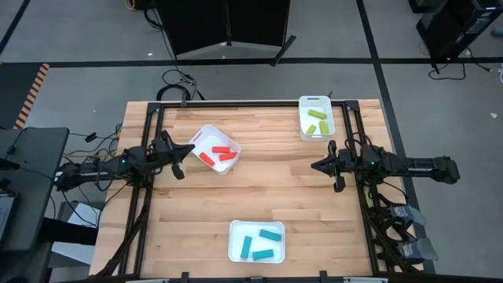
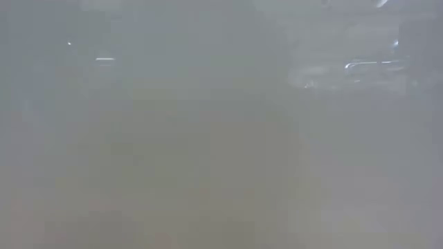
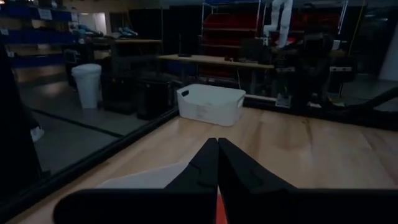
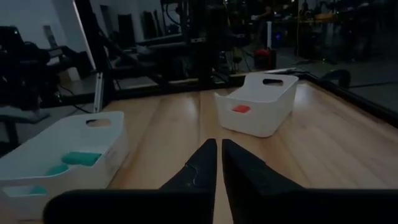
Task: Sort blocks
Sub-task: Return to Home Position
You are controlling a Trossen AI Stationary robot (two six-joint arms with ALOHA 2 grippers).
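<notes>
Three red-orange blocks [image 1: 218, 152] lie in a white tray [image 1: 206, 134] at the table's far left. Yellow-green blocks [image 1: 316, 120] lie in a tray [image 1: 314, 100] at the far edge. Teal blocks [image 1: 260, 243] lie in a tray [image 1: 236, 228] at the near edge. My left gripper [image 1: 190, 147] is shut, its tips by the red tray's left rim [image 3: 143, 177]. My right gripper [image 1: 314, 166] is shut and empty over bare wood, right of centre. The right wrist view shows a red block [image 4: 241, 109] and teal blocks [image 4: 76, 158] in their trays.
Bare wood [image 1: 267, 185] lies between the three trays and both grippers. Black frame rails [image 1: 149, 196] run along the table's left and right sides. The low view shows only grey haze. Shelves and benches stand in the room beyond the table.
</notes>
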